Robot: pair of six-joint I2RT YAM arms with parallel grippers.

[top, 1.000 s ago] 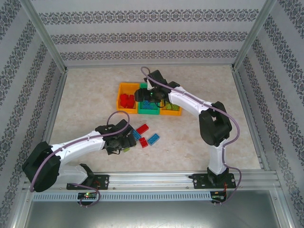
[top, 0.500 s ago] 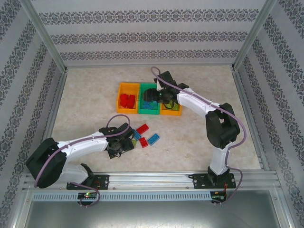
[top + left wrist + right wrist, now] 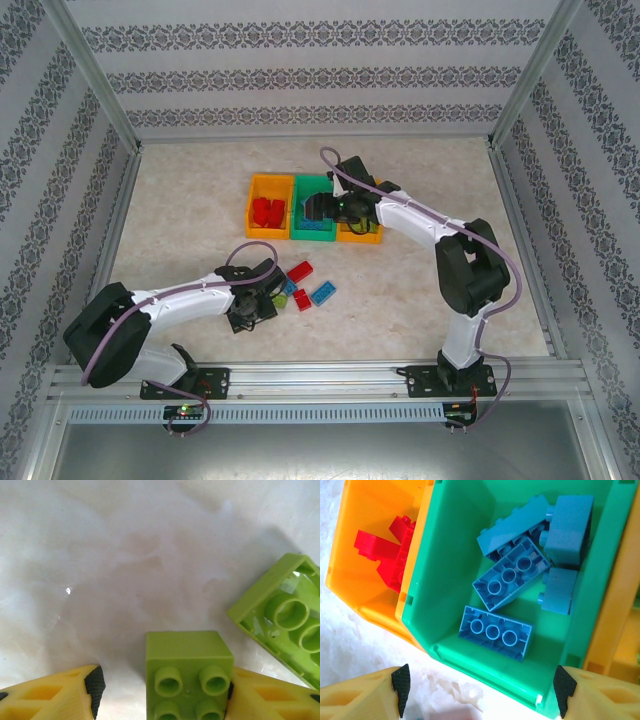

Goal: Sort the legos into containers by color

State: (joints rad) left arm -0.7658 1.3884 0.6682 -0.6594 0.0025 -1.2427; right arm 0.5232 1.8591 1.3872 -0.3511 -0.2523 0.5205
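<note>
The left jaws stand partly open, low over the table [image 3: 125, 555]. A lime brick [image 3: 189, 652] sits between them, against one pad [image 3: 229, 691] and with a gap to the other pad [image 3: 95, 685]. A second lime brick [image 3: 280, 615] lies tilted just ahead and to one side. The right jaws hang wide open above the green bin [image 3: 455, 555], with blue bricks [image 3: 495, 632] below them. Red bricks [image 3: 390, 555] sit in the orange bin [image 3: 360, 510] to their left.

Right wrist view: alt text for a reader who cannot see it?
A green bin holding several blue bricks, seen from above, with the open right gripper at the bottom edge. An orange bin on the left holds red bricks.
</note>
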